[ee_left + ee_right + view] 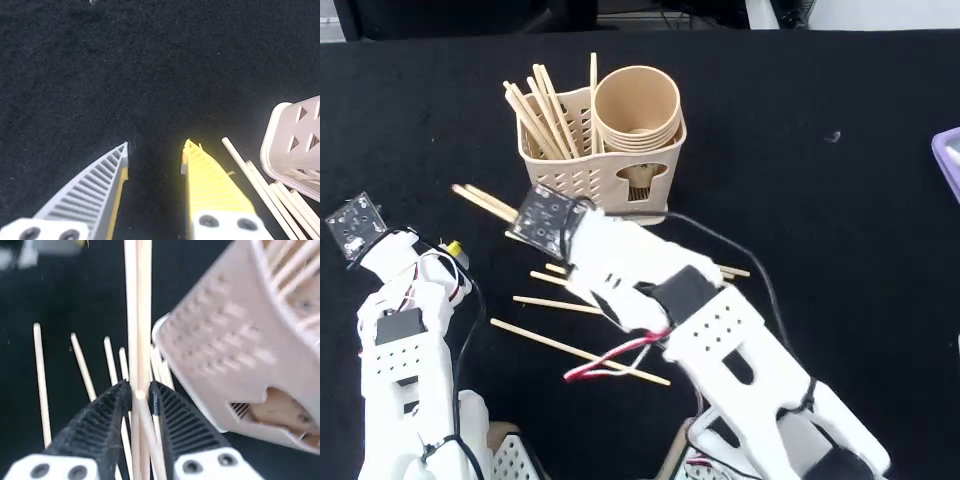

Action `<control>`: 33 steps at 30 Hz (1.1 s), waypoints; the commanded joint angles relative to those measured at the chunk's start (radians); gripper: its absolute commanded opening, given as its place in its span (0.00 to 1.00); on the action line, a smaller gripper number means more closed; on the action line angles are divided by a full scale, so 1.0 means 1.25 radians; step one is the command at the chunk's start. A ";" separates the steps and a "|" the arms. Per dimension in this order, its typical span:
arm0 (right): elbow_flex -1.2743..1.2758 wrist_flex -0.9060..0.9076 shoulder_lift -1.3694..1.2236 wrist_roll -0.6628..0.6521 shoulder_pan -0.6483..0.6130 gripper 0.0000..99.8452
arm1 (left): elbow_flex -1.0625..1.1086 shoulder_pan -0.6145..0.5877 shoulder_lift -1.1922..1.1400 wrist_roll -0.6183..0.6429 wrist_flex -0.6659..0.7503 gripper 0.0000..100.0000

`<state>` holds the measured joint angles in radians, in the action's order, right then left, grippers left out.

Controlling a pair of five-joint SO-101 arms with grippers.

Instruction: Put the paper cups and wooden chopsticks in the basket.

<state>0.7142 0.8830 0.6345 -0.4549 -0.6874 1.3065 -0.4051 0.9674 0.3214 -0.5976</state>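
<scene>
Left fingers (215, 185) apart — right fingers (95, 430) together

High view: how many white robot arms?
2. The left arm sits at lower left, left gripper open over black cloth; the right arm lies mid-table, right gripper shut on wooden chopsticks beside the beige basket.

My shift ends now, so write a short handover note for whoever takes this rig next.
Right gripper: jaws shut on a pair of wooden chopsticks beside the beige plastic basket.
Left gripper: open over the black table, holding nothing.
Done: stacked paper cups and several chopsticks stand in the basket.
Left: the held pair, plus loose chopsticks lying on the table.
</scene>
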 commanded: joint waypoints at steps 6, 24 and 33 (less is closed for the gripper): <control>-0.261 -0.022 -0.035 0.006 -0.053 0.01 | -0.010 -0.002 0.015 0.004 0.014 0.18; -0.403 -0.318 -0.159 0.327 0.074 0.01 | -0.010 -0.002 0.015 0.004 0.015 0.18; -0.296 -0.535 -0.196 0.324 0.090 0.01 | -0.010 -0.002 0.015 0.004 0.014 0.18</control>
<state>0.3276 0.2923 0.3997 -0.0529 -0.5984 1.3065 -0.4051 0.9674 0.3214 -0.5976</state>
